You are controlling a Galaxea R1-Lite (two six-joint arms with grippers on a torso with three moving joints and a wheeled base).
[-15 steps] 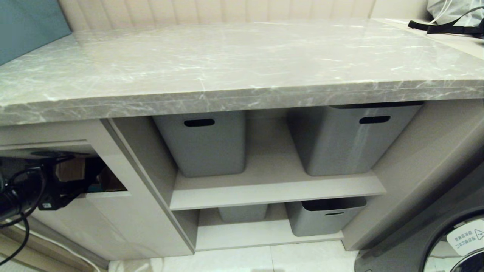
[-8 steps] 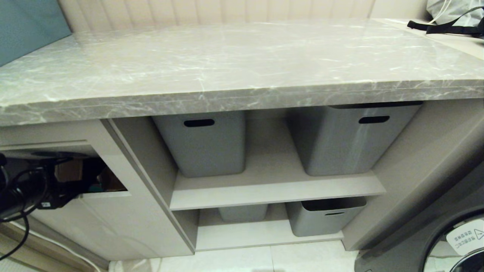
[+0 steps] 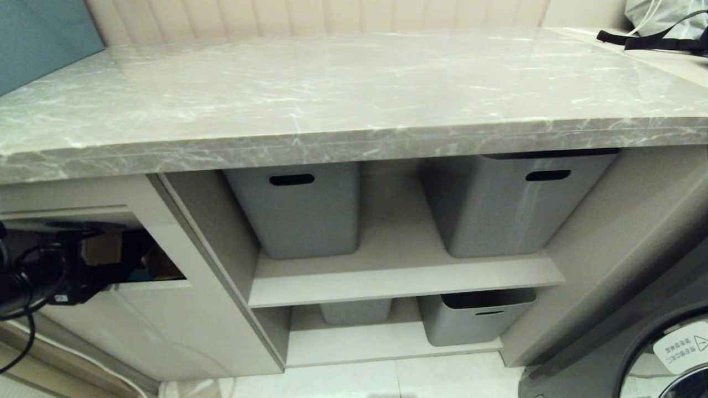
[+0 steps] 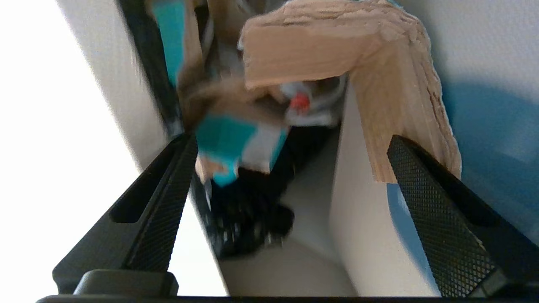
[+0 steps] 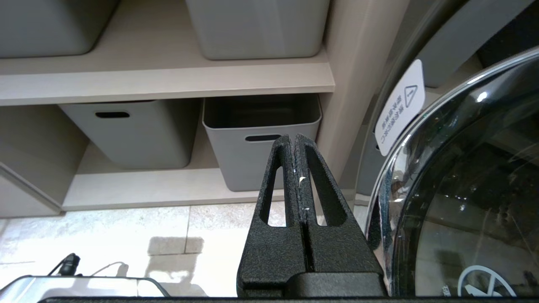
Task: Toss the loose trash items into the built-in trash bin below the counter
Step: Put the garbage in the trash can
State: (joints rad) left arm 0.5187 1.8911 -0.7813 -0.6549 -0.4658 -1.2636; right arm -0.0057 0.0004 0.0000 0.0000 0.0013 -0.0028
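Observation:
My left gripper (image 3: pixel 124 257) reaches into the built-in trash bin's opening (image 3: pixel 157 265) under the counter (image 3: pixel 354 94), at the far left. In the left wrist view this gripper (image 4: pixel 291 141) is open, with nothing clamped between its jaws. A torn brown cardboard scrap (image 4: pixel 337 50) hangs folded over the edge of the beige flap (image 4: pixel 366 235), which carries a blue sticker (image 4: pixel 484 126). The scrap's lower end lies beside one finger (image 4: pixel 425 202). In the head view a scrap (image 3: pixel 102 249) shows in the opening. My right gripper (image 5: pixel 293 136) is shut and parked low.
Teal and white packaging (image 4: pixel 227 139) lies inside the bin. Grey tubs (image 3: pixel 298 210) (image 3: pixel 514 204) stand on the shelf, another two (image 3: pixel 475 318) below. A washing machine door (image 3: pixel 675 354) is at the right. A bag with a black strap (image 3: pixel 664 22) lies on the far right.
My left arm has drawn slightly to the left at the bin opening. Its jaws stay open. The right arm has not moved.

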